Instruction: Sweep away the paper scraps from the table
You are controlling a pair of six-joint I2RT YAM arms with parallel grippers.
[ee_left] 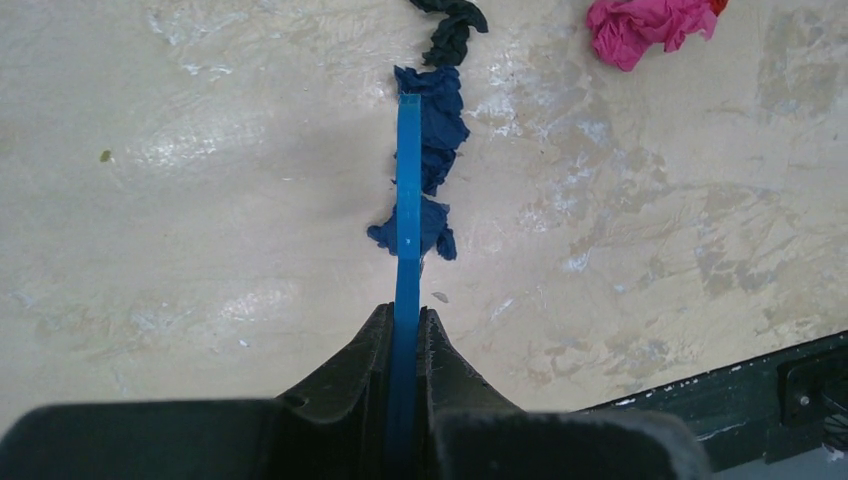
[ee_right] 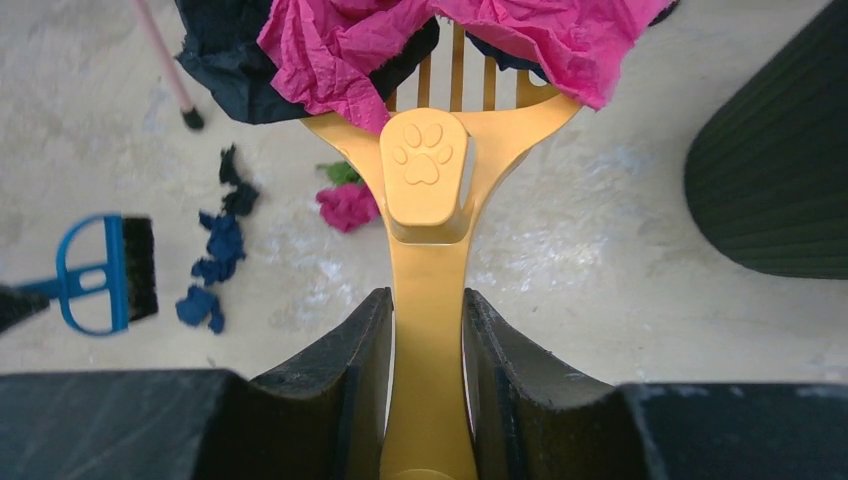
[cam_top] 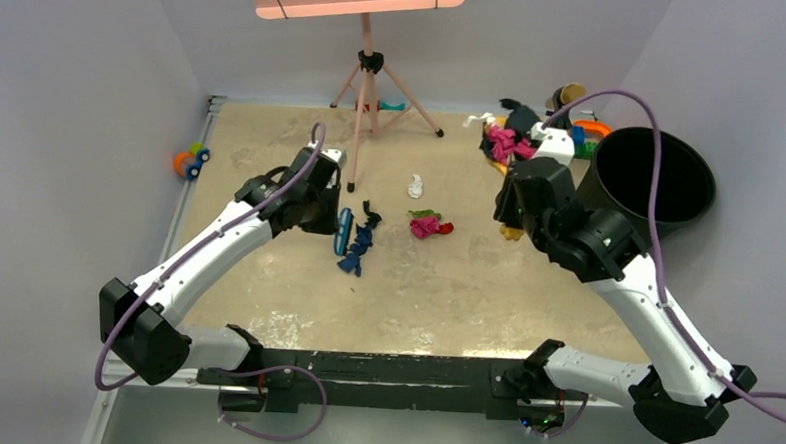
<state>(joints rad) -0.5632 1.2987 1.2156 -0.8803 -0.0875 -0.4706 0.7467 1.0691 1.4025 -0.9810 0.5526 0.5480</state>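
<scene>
- Open table (cam_top: 436,294) toward the near rail (cam_top: 383,366); bin (cam_top: 651,183) crowds the right edge.
- Left gripper (ee_left: 405,325), outstretched, clenches brush (ee_left: 408,180) (against blue paper scraps (ee_left: 440,120)).
- Right gripper (ee_right: 428,310) clenches loaded dustpan (ee_right: 425,170) by bin.

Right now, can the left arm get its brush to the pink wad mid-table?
Probably yes. The left tool, shut on the blue brush, sits beside the dark blue scraps; only those lie between brush and pink wad, and should sweep along.
</scene>
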